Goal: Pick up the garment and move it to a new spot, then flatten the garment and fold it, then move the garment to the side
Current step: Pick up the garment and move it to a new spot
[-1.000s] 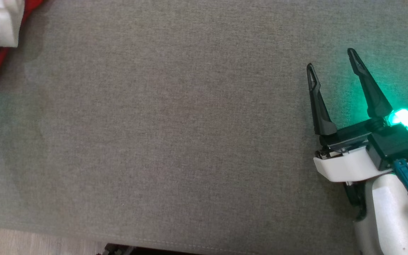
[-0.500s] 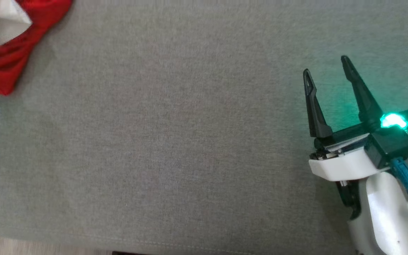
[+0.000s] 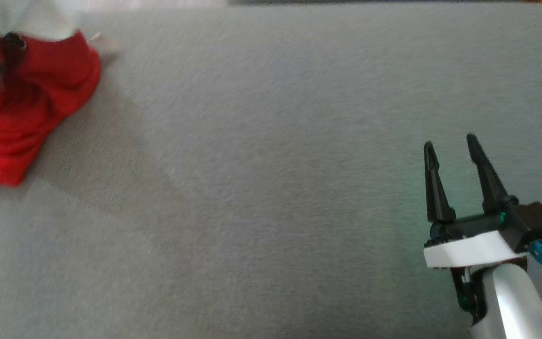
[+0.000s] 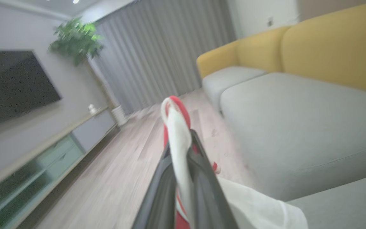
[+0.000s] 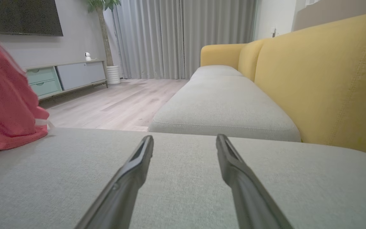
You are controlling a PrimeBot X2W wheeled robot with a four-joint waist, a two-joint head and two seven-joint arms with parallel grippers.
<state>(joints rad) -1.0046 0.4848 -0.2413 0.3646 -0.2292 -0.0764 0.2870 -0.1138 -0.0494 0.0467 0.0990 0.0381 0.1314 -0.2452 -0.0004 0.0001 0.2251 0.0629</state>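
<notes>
Grey cushion (image 3: 271, 188) bare mid-span; red garment (image 3: 21, 108) heaped far left (edge).

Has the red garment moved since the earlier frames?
Yes. Though the camera tilted, the red garment reaches farther right over the grey cushion, away from its left edge, pinched in the left gripper.

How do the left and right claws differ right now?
Left claw is shut; right claw is open. Left claw pinches the red-and-white garment; right claw holds nothing, low over the grey cushion. Both have long dark fingers.
</notes>
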